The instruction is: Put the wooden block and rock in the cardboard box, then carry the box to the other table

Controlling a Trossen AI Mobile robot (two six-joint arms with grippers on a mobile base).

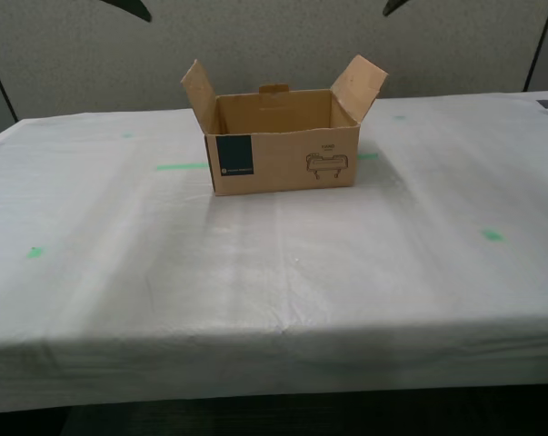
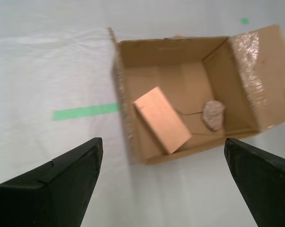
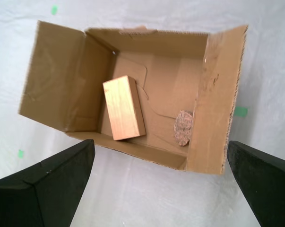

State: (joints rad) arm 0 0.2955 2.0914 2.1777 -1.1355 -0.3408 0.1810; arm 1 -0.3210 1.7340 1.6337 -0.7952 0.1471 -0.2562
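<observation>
Cardboard box [image 1: 283, 154] stands open-flapped on the white-draped worktop [image 1: 255, 272], toward its far side in the exterior view. Inside, the wooden block [image 3: 124, 108] lies on the floor with the rock [image 3: 183, 127] near it, apart. Above, my first hand [image 3: 161, 177] and my second hand [image 2: 163, 172] both hang spread wide, holding nothing.

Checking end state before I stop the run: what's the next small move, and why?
Probably just retract both arms. The cardboard box sits on the cloth-draped table, with the wooden block and rock inside. My first gripper and second gripper hover open above it, holding nothing.
</observation>
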